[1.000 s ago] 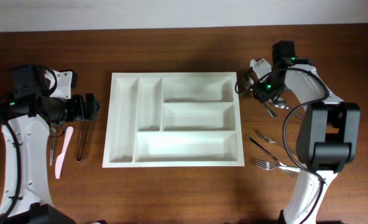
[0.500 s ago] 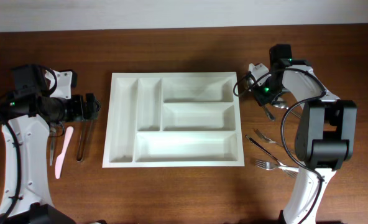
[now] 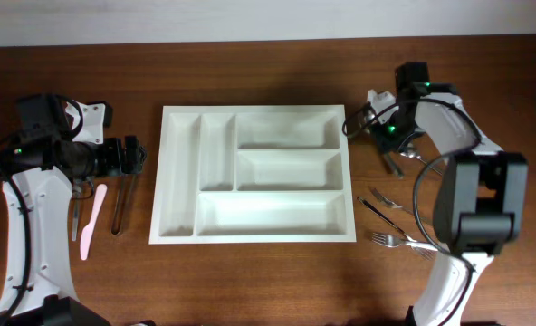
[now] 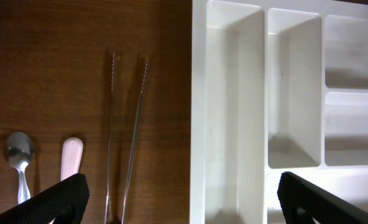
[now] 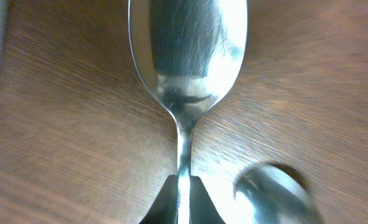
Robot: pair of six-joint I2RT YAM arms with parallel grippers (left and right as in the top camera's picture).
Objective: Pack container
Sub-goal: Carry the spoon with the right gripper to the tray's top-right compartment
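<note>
- Bare table (image 3: 268, 281) lies open before and behind the container (image 3: 185, 174), which sits mid-table, apart from both arms.
- The container is a white tray with two narrow and three wide compartments.
- The left tool (image 4: 193, 199) is spread wide over the tongs (image 4: 125, 137); a pink handle (image 4: 72, 155) lies beside them.
- The right tool (image 5: 183, 202) is clamped on a spoon (image 5: 187, 62) right of the tray, with forks (image 3: 395, 241) nearby.

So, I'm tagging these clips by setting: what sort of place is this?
Likely a robotics lab bench, not a kitchen: a left arm and right arm flank a wooden table with a white cutlery tray, forks and a spoon.
</note>
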